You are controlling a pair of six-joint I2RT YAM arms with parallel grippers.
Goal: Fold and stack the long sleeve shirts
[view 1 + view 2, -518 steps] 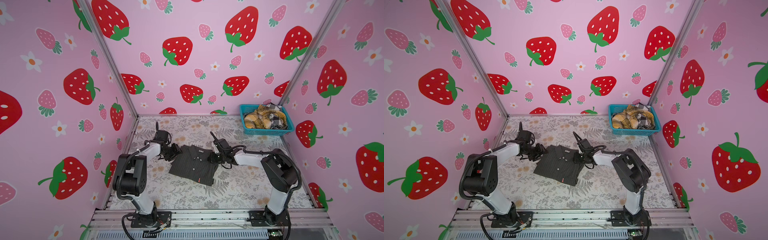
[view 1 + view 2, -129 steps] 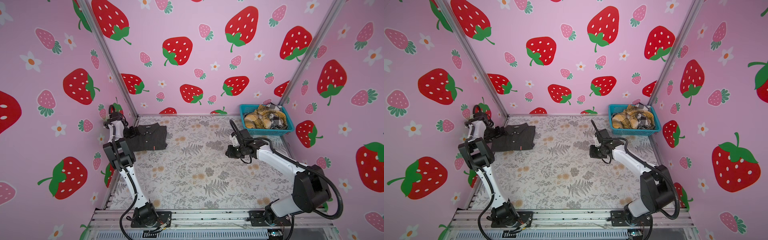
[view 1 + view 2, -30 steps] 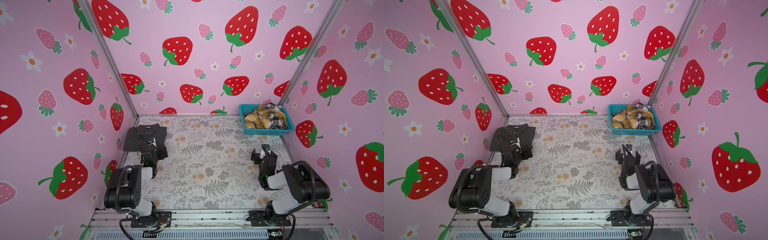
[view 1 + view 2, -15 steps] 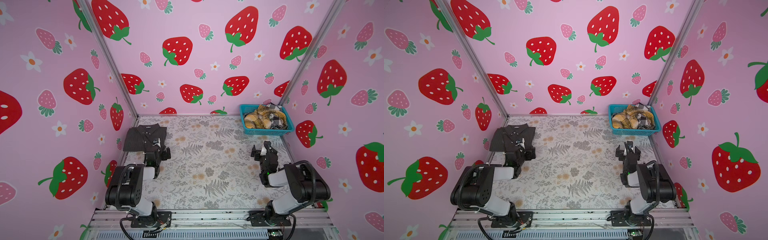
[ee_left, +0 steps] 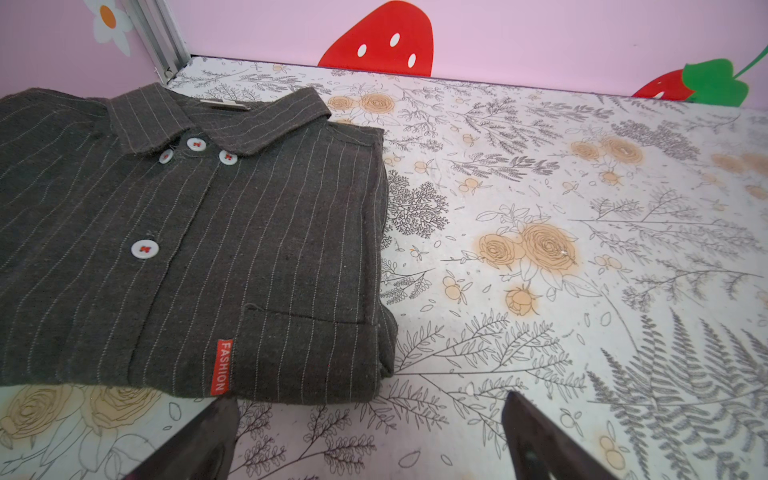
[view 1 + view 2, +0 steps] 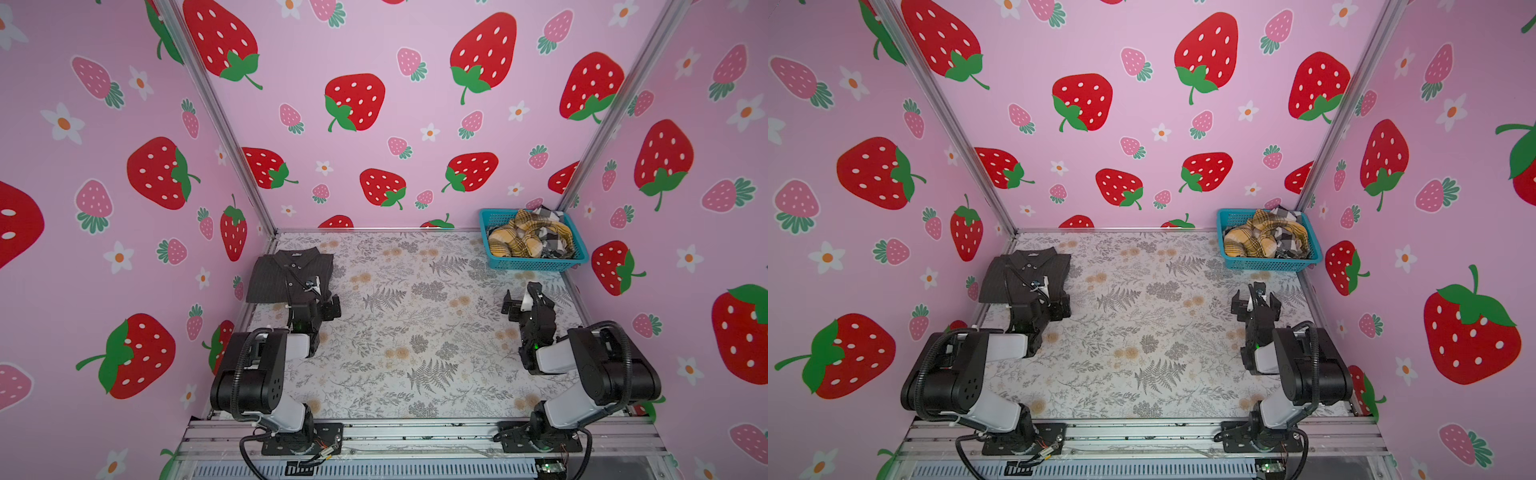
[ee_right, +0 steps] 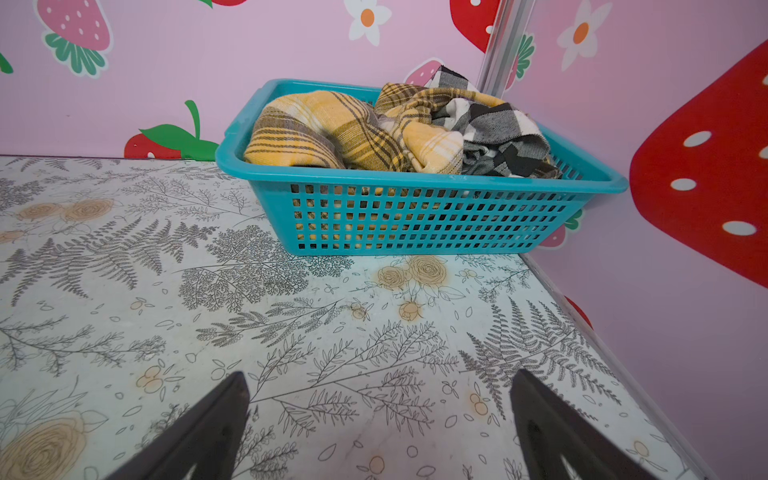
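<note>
Lying folded in the far left corner of the surface [image 6: 415, 332], the charcoal shirt [image 6: 282, 270] seems put there to start the stack, clear of the middle. The left jaws stand spread just beside its near edge, holding nothing. The right jaws, also spread and empty, face the basket [image 7: 415, 216], where the plaid shirt [image 7: 324, 129] and check shirt [image 7: 494, 129] lie crumpled; whether more lie under them I cannot see.

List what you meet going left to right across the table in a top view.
Folded striped shirt → left gripper → right gripper. The basket of crumpled shirts stands behind the right gripper over the same stretch, so it is left out.
</note>
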